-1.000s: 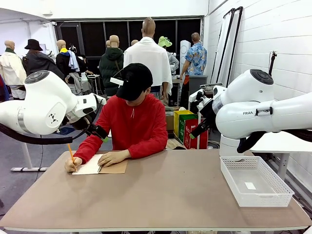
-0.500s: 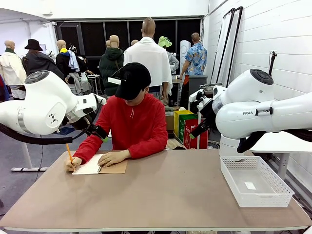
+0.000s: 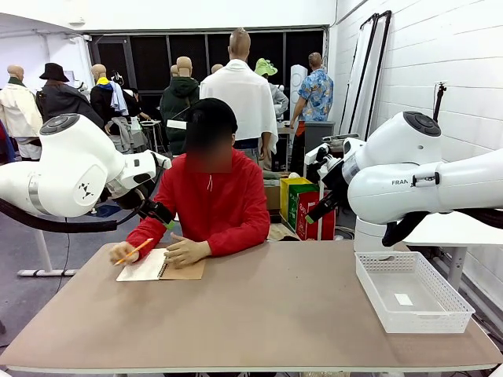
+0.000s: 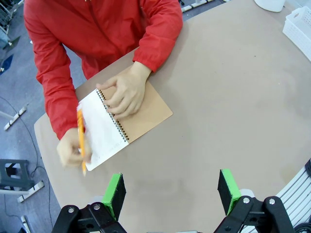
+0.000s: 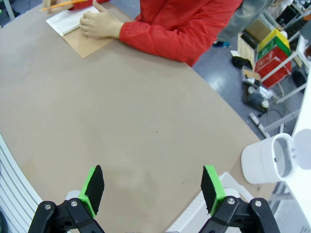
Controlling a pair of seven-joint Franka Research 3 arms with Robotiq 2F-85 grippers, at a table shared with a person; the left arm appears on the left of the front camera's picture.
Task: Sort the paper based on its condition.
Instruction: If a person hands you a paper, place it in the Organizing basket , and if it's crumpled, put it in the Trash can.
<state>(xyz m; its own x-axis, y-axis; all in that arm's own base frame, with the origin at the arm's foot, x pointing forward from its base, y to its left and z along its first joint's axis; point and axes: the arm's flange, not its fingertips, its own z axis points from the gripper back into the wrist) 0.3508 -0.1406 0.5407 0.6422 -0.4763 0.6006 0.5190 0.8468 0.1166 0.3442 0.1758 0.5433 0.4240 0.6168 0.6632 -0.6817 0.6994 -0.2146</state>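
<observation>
Tan table (image 3: 259, 314), front: person's hand (image 3: 187, 253) on notebook (image 3: 185, 272), pencil (image 3: 135, 251) over paper (image 3: 145, 269), its open page; basket (image 3: 413, 294) well apart from notebook. Left wrist: left gripper (image 4: 170, 191) wide, empty, near notebook. Right wrist: right gripper (image 5: 151, 189) wide, empty, well apart from notebook. Risk: early reach likely strikes hand or pencil.

Robot lab / test bay, not home or office. Evidence: white robot left arm (image 3: 71, 169) and right arm (image 3: 409, 177) flanking one plain brown table (image 3: 267, 314), person (image 3: 216, 208) seated at far side; painted white block wall (image 3: 448, 63); bare grey floor (image 3: 23, 243); black-framed dark glazing (image 3: 149, 59) at back; tall white panels (image 3: 373, 63) leaning on wall; green, yellow, red boxes (image 3: 302, 204) on floor behind table
</observation>
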